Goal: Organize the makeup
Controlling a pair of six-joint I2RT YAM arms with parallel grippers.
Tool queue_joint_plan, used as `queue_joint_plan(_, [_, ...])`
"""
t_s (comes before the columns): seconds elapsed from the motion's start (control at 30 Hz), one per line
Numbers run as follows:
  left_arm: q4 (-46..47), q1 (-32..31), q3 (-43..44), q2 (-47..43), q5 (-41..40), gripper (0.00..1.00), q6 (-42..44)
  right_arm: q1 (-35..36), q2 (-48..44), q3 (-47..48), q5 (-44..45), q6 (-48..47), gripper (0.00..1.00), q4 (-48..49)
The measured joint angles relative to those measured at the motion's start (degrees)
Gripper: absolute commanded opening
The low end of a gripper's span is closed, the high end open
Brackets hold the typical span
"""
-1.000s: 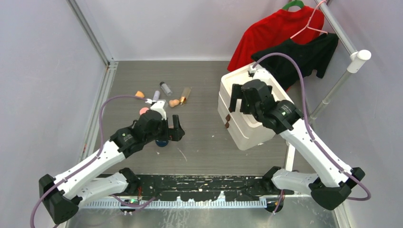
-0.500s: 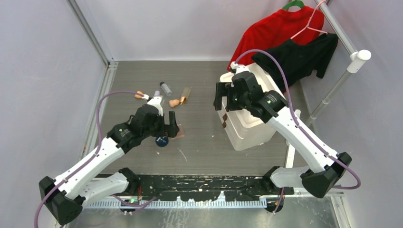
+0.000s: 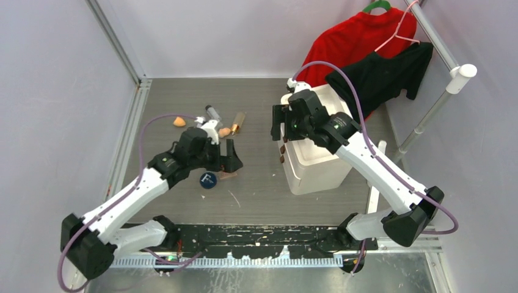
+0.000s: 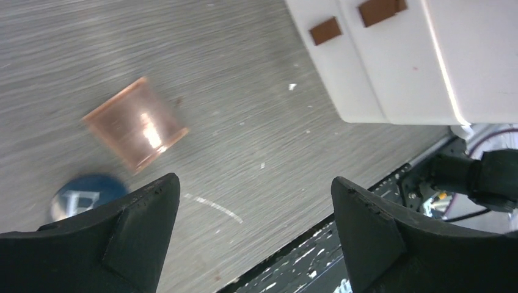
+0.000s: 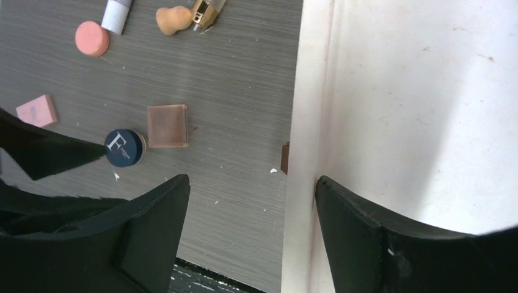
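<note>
Landmark: the white rectangular plastic box [image 3: 317,168] on the grey tabletop [image 3: 256,97]. You can read every place below from it.

- Orange teardrop sponge [image 3: 179,121]: farthest left of the box, lying alone.
- Pink round sponge [image 5: 92,38], white tube [image 5: 116,13] and small pink square block [image 5: 36,111]: you see these only from the right wrist, well left of the box. The tube's end lies just beside the round sponge.
- Round navy compact [image 3: 208,180], white letter F on its lid: left of the box, toward its near end.
- Clear vial [image 3: 212,112], dark cap: left of the box, toward its far end.
- Tan sponge [image 3: 225,131]: left of the box, just beside the bottle's tip.
- Left pincer [image 3: 227,160]: jaws apart, holding nothing, over the palette and compact, left of the box.
- Square brown palette [image 4: 135,123]: flat, between the compact and the box, close against the compact and apart from the box.
- Gold-brown bottle [image 3: 238,121]: lying on its side, left of the box's far end.
- Right pincer [image 3: 280,122]: jaws apart, empty, at the box's left wall, with one finger over the tabletop and the other over the box's white surface.
- Red garment [image 3: 354,43] and black garment [image 3: 385,73]: hanging behind the box's far right corner.
</note>
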Motion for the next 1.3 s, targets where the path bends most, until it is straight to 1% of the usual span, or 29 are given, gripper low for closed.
queue_joint_plan(0.07, [4.00, -1.46, 0.13, 3.65, 1.88, 0.90, 0.09, 0.09, 0.07, 0.00, 1.57, 0.68, 0.79, -0.13])
queue_joint_plan(0.17, [11.50, -3.04, 0.50, 10.14, 6.25, 0.77, -0.09, 0.24, -0.09, -0.13, 3.17, 1.86, 0.80, -0.24])
queue_joint_plan(0.23, [18.60, -3.43, 0.46, 13.90, 10.67, 0.66, -0.48, 0.28, -0.68, -0.66, 3.63, 2.45, 0.81, -0.07])
queue_joint_plan(0.27, [22.73, -3.48, 0.42, 15.58, 12.74, 0.64, -0.70, 0.28, -1.16, -0.94, 3.76, 2.71, 0.81, -0.24])
queue_joint_plan(0.4, [37.94, -3.50, -0.37, 20.26, 18.84, 0.63, 0.98, 0.26, -2.43, -1.16, 3.87, 3.50, 0.83, -1.75])
queue_joint_plan(0.57, [52.09, -3.52, -1.40, 23.63, 24.04, 0.58, 7.58, 0.20, -2.58, -1.16, 4.11, 4.35, 0.85, -2.60])
queue_joint_plan(0.63, [56.94, -3.52, -0.83, 26.69, 27.06, 0.57, 9.92, -0.07, -2.86, -1.31, 4.15, 4.85, 0.86, -2.64])
queue_joint_plan(0.77, [62.40, -3.52, 0.74, 32.59, 30.86, 0.55, 12.98, -0.39, -4.28, -2.32, 3.78, 5.84, 0.86, -2.58])
queue_joint_plan(0.83, [63.52, -3.67, 0.85, 33.88, 31.63, 0.55, 14.62, -0.44, -4.98, -2.56, 3.61, 6.10, 0.87, -2.67])
queue_joint_plan(1.07, [63.52, -5.97, 3.06, 34.14, 30.18, 0.51, 22.86, -0.44, -5.70, -2.82, 3.13, 6.97, 0.87, -2.64])
queue_joint_plan(1.23, [63.21, -7.21, 5.20, 34.14, 28.68, 0.50, 26.69, -0.44, -5.70, -2.86, 2.91, 7.19, 0.87, -2.67])
queue_joint_plan(1.3, [63.21, -7.21, 5.27, 34.14, 28.26, 0.44, 27.82, -0.44, -5.73, -2.86, 2.89, 7.32, 0.87, -2.64])
